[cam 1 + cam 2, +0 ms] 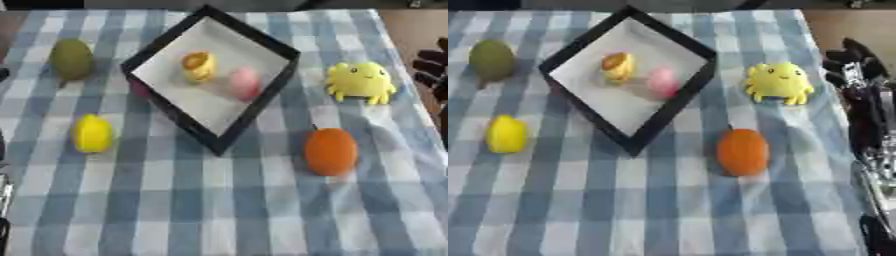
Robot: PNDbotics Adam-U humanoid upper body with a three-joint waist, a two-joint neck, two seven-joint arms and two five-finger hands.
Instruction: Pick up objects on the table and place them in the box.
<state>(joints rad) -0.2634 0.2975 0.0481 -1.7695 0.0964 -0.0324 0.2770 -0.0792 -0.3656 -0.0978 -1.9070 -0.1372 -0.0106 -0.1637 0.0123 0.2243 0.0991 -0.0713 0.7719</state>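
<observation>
A blue-and-white checked tablecloth is spread over the whole work area. Toward the far centre a black-walled box w/ a white floor is set cornerwise, one corner pointing at the robot. Inside it, approx. mid-floor, a yellow-orange round item and a pink round item are seen just beside each other.

At the right edge the right hand is shown, black w/ silver parts, beside the cloth and apart from all objects; its fingers are spread. The left hand is partly seen at the far left edge.

Outside the box: an orange oval fruit is laid near the box's right-front wall; a yellow plush creature is placed right of the box; an olive-green fruit is seen far left; a lemon is laid left-front of the box.
</observation>
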